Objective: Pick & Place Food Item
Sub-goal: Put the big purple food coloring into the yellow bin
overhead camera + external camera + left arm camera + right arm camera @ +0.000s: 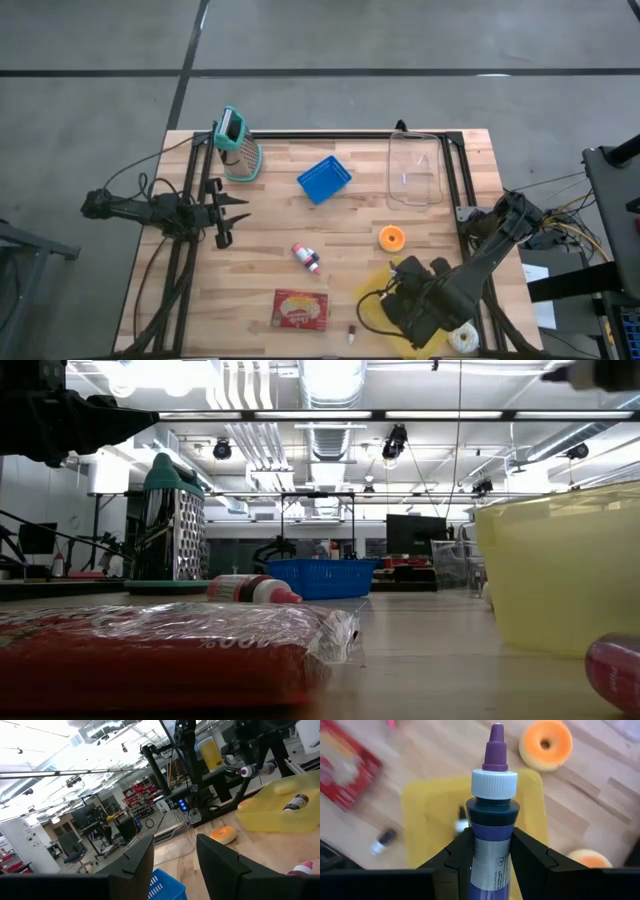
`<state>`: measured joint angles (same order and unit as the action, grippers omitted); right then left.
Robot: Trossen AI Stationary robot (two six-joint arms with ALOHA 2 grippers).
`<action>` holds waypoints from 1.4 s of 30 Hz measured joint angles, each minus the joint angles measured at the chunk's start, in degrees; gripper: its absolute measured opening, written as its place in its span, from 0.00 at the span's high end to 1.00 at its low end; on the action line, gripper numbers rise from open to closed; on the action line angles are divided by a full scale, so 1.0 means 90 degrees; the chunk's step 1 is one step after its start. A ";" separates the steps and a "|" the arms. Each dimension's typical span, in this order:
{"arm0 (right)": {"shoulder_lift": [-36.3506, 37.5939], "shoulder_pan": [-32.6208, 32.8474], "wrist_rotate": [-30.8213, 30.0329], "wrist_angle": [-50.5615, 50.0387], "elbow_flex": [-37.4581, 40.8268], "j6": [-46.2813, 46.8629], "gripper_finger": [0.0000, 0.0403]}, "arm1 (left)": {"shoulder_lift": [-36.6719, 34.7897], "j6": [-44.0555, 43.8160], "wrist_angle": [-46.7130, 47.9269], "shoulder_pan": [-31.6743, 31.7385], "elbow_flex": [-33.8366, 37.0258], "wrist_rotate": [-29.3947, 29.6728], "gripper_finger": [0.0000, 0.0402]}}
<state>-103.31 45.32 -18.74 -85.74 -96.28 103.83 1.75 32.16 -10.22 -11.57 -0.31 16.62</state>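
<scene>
Near the table's front right corner, above the yellow bin, the right gripper clamps a purple-capped bottle around its rigid, probably slick body. Left gripper waits parted at the left edge.

Bare wood between blue basket; doughnut

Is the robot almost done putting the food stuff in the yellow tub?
Partly. One small dark bottle already lies in the yellow plastic tub. The right gripper holds a purple-tipped squeeze bottle above the tub. The red snack packet, red-capped bottle and orange doughnut lie on the table outside it. The left gripper waits open.
</scene>
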 joint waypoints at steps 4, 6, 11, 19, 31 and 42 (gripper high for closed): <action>0.0009 0.0007 0.0496 0.0022 0.0209 -0.0060 0.73 | -0.0002 -0.0002 -0.0002 -0.0001 0.0002 -0.0002 0.62; 0.0011 0.0005 0.0699 0.0112 0.0322 -0.0095 0.73 | 0.0001 -0.0001 0.0000 0.0000 0.0002 -0.0001 0.62; 0.0011 0.0019 0.1074 0.0317 0.0643 -0.0114 0.73 | 0.0000 0.0000 0.0000 0.0001 0.0002 -0.0001 0.62; 0.0011 0.0022 0.1138 0.1054 0.1170 -0.0202 0.73 | -0.0002 -0.0002 -0.0001 -0.0001 0.0002 -0.0002 0.62; 0.0011 0.0022 0.1140 0.2477 0.2228 -0.0220 0.72 | -0.0002 -0.0002 0.0000 -0.0001 -0.0001 0.0000 0.62; 0.0008 0.0022 0.1159 0.3508 0.3024 -0.0188 0.73 | -0.0002 -0.0002 0.0000 -0.0001 0.0002 -0.0002 0.62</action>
<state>-103.24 45.52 -8.30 -54.17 -69.07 102.14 1.74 32.14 -10.22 -11.57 -0.30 16.60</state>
